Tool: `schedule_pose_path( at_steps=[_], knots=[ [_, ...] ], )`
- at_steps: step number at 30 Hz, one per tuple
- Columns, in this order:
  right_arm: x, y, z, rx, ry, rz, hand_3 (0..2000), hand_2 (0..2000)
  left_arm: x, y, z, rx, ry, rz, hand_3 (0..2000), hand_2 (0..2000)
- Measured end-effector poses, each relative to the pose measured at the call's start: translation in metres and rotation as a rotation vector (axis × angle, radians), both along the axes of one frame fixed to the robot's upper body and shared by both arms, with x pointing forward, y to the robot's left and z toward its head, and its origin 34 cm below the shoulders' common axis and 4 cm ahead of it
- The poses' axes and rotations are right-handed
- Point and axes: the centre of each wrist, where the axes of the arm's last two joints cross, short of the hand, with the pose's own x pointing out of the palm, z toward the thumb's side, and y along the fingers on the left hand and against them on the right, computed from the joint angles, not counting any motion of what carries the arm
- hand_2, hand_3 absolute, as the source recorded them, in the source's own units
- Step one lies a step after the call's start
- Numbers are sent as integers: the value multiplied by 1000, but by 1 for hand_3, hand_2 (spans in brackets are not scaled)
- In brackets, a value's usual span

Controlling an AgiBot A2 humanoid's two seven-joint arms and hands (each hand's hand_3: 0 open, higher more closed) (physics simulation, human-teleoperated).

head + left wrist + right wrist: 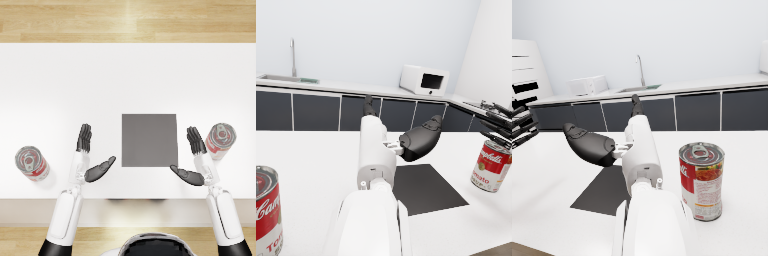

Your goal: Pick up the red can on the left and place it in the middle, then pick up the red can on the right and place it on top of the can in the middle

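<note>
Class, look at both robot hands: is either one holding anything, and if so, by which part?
Nothing is held. The left hand and right hand are both open beside the grey mat, each apart from the red cans.

Mat (149,139) centre table (60,80); cans (32,163) (220,139) flanking.

right can (492,165): white script on the red band, unclear, "Tomato" partly legible beneath | left can (267,212): "Ca..." in script, "TOM..." cut off below | right wrist view: same right can's label too blurred to read
</note>
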Motion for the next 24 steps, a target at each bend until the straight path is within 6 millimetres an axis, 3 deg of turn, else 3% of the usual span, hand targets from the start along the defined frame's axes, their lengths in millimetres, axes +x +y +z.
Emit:
schedule_pose_path(
  at_steps=[24],
  knots=[
    [0, 0, 0, 0, 0, 0, 0, 0, 0, 0, 0, 0, 0, 0, 0, 0]
  ],
)
